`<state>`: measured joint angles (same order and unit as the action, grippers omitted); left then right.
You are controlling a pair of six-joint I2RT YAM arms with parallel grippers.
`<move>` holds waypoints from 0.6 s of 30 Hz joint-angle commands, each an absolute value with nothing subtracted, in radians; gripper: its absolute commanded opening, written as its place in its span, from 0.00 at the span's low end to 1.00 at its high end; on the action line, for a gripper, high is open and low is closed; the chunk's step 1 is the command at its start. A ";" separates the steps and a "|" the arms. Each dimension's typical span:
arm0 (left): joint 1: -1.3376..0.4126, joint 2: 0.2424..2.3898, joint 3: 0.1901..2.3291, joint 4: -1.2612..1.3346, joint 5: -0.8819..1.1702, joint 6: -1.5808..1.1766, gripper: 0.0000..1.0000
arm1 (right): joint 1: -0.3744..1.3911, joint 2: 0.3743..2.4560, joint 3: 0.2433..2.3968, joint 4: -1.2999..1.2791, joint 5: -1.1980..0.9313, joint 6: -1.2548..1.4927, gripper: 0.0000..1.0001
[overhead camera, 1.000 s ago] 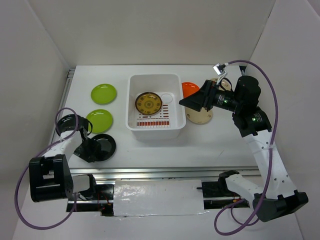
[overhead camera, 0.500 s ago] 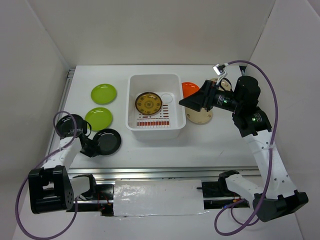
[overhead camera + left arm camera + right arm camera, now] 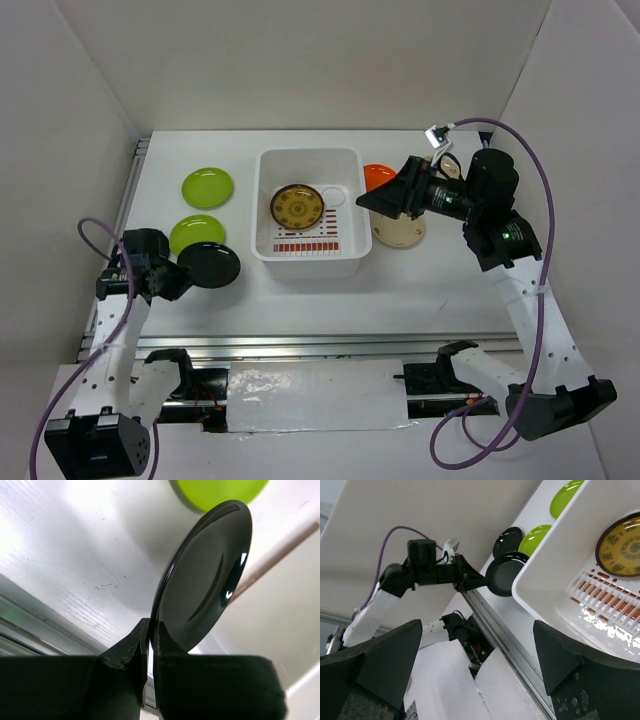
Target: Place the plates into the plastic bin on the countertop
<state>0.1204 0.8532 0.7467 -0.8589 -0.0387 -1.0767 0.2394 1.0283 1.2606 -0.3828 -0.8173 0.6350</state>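
Observation:
My left gripper [image 3: 176, 281] is shut on the rim of a glossy black plate [image 3: 211, 265] and holds it tilted above the countertop [image 3: 400, 290], left of the plastic bin [image 3: 308, 160]. The left wrist view shows the jaws [image 3: 151, 628] pinching that plate [image 3: 205, 580]. The patterned yellow-brown plate [image 3: 297, 206] lies in the bin. Two lime green plates [image 3: 207, 186] [image 3: 187, 234] lie to the left. A second black plate [image 3: 507, 540] lies beyond them. My right gripper [image 3: 374, 201] is open and empty, hovering right of the bin over an orange plate [image 3: 378, 176] and a cream plate [image 3: 402, 234].
A metal rail [image 3: 300, 345] runs along the front edge of the table. White walls close in the left, back and right sides. A small white round thing [image 3: 336, 197] sits in the bin beside the patterned plate.
My left gripper has lifted the black plate off the table. The right arm has barely moved.

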 commanded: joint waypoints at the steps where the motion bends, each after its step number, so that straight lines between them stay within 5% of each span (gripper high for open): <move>1: 0.114 0.827 0.862 -0.919 -0.017 -1.074 0.00 | 0.249 1.035 1.319 -0.396 -0.781 0.643 1.00; 11: 0.025 0.781 1.290 -0.965 -0.155 -1.019 0.00 | 0.327 1.143 1.357 -0.374 -0.709 0.650 1.00; 18: -0.021 0.925 1.307 -0.639 0.258 -0.875 0.00 | 0.348 1.220 1.424 -0.374 -0.608 0.667 1.00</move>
